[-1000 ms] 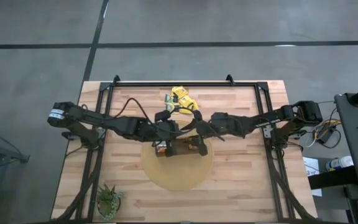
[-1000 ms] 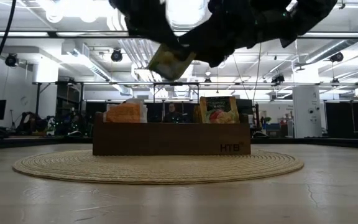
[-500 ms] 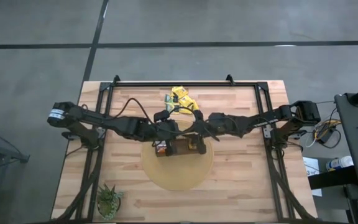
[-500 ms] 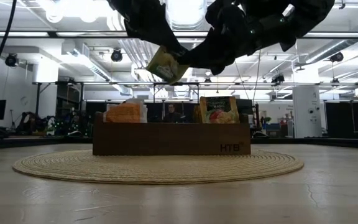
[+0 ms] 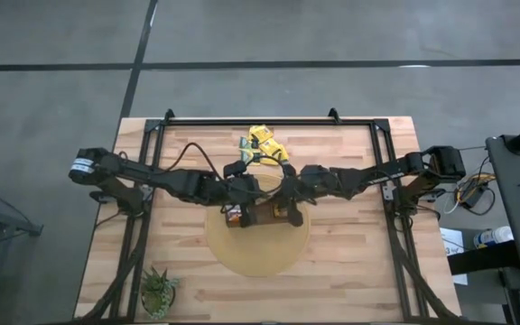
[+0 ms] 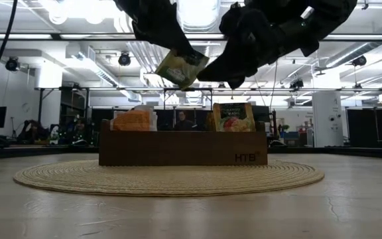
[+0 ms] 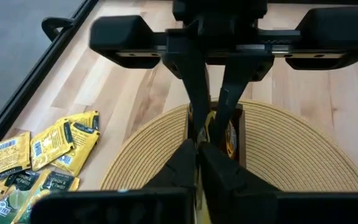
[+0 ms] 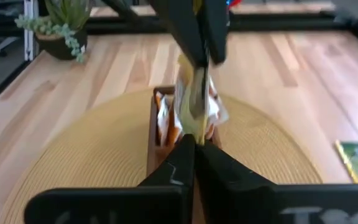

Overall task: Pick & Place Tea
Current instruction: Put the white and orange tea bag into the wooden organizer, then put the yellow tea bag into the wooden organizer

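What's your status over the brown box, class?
Left gripper starting to open, right gripper shut on one yellow-green tea sachet. Held above brown compartmented box. Nothing blocking.

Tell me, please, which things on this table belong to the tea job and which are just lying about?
Job:
held tea sachet, pinched by right gripper
loose tea sachets
sachets in the box
brown box

Lying about:
potted plant
round woven mat

Both arms meet mid-table, left claw starting to open and right claw pinched closed.
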`<action>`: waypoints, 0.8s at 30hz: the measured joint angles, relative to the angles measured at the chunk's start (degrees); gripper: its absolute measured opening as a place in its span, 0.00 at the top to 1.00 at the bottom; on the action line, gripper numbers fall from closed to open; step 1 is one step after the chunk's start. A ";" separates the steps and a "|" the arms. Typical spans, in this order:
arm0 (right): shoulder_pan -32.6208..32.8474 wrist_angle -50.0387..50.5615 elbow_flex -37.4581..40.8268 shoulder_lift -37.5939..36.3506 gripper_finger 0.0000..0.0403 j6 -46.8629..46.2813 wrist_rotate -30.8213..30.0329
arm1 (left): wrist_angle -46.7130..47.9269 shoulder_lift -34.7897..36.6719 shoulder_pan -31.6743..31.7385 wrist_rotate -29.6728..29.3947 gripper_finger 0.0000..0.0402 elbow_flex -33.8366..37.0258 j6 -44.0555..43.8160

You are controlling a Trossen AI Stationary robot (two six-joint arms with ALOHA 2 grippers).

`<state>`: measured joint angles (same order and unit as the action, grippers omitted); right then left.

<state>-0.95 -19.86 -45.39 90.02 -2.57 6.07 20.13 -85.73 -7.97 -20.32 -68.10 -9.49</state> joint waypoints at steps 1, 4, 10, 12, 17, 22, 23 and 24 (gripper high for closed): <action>0.00 0.68 0.00 0.00 0.98 -0.32 0.02 | 0.03 0.00 0.00 0.18 0.92 0.00 0.01; 0.00 2.17 0.00 0.00 0.98 -0.48 0.02 | 0.46 0.04 0.00 0.63 0.83 0.00 -0.08; -0.05 2.13 0.00 -0.13 0.98 -0.45 0.21 | 0.60 0.04 0.00 0.84 0.64 0.00 -0.58; -0.18 2.12 -0.06 -0.27 0.98 -0.45 0.46 | 0.61 0.04 -0.01 0.90 0.61 0.00 -0.62; -0.20 2.10 -0.47 -0.28 0.98 0.33 0.44 | 0.59 0.07 -0.02 0.88 0.58 0.00 -0.95; -0.20 2.09 -1.01 -0.28 0.98 2.01 0.07 | 0.62 0.26 -0.35 -0.17 0.58 0.00 -1.31; -0.20 2.09 -1.12 -0.31 0.98 2.39 0.07 | 0.69 0.33 -0.61 -1.34 0.58 0.00 -1.48; -0.20 2.05 -1.16 -0.33 0.98 2.66 0.09 | 1.02 0.37 -0.93 -2.73 0.58 0.00 -1.72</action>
<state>-1.15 -17.80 -46.55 89.69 0.09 6.15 21.15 -85.37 -8.90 -23.05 -68.10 -11.21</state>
